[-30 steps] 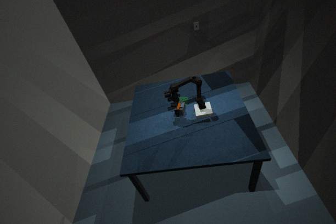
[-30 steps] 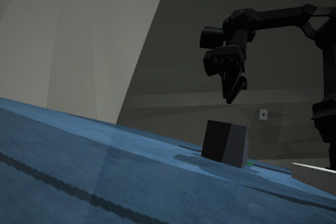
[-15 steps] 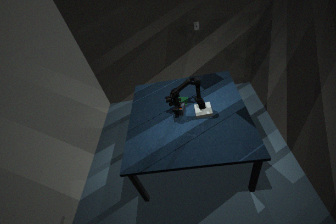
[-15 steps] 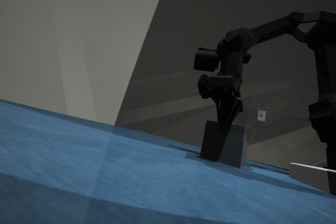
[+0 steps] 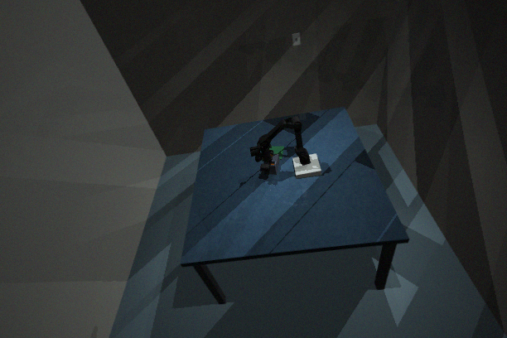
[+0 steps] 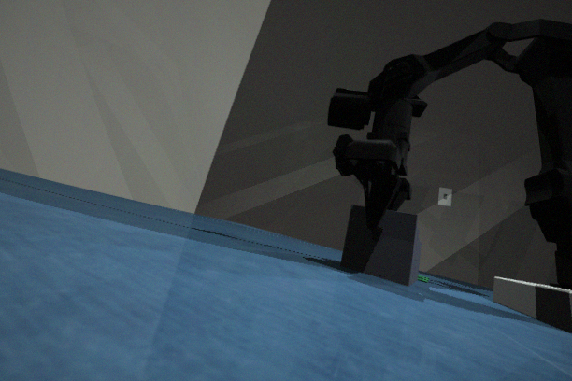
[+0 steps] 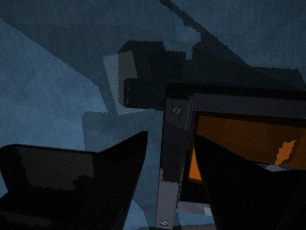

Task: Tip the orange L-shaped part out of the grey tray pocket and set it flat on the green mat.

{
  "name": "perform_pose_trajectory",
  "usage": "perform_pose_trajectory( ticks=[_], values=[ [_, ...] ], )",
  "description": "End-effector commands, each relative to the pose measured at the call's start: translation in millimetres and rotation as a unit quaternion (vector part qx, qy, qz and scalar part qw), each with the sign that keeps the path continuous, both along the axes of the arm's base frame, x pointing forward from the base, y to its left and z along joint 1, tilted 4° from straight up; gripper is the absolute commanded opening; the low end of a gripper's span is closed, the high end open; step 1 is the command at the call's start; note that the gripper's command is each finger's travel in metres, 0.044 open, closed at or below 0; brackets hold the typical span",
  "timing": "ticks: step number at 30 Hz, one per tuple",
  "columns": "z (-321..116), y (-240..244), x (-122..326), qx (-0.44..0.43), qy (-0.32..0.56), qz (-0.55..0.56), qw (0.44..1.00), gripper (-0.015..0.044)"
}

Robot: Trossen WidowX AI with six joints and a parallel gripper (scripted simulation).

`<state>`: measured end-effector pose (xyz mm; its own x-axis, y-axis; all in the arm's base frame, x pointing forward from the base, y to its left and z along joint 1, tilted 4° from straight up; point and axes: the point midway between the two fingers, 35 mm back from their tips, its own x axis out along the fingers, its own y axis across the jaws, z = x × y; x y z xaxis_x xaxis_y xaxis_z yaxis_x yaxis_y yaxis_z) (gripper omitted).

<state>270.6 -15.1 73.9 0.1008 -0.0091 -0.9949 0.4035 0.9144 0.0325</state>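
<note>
The grey tray (image 5: pixel 276 158) (image 6: pixel 397 246) (image 7: pixel 250 106) stands on the blue table as a tall block. The orange part (image 7: pixel 240 135) lies in its pocket, partly hidden by a finger; whether it is tipped cannot be told. My gripper (image 6: pixel 375 231) (image 7: pixel 171 138) points down, its fingers part-way open with nothing gripped. In the wrist view the left finger is outside the tray's side wall, and the right fingertip overlaps the part's left end. Contact with the part is not clear. The green mat (image 5: pixel 277 150) (image 6: pixel 422 279) lies beside the tray.
The arm's base stands on a white block (image 5: pixel 308 170) (image 6: pixel 514 292) to the right of the tray. The arm arches over between them. Hard shadows and dim light cross the blue table (image 5: pixel 331 214).
</note>
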Motion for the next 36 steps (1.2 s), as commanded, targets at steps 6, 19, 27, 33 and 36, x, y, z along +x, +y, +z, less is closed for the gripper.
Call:
perform_pose_trajectory(
  ticks=[6,19,27,33,36],
  values=[
    [-18.3,-1.3,-1.8,-0.003,0.007,0.001,1.000,0.0180],
    [-22.4,-1.3,-1.7,-0.003,0.007,0.001,1.000,0.0180],
    [-22.4,-1.3,-1.7,-0.003,0.007,0.001,1.000,0.0180],
    [-20.5,0.8,1.1,0.002,0.001,0.002,1.000,0.0180],
    [-20.5,0.8,1.1,0.002,0.001,0.002,1.000,0.0180]
  ],
)
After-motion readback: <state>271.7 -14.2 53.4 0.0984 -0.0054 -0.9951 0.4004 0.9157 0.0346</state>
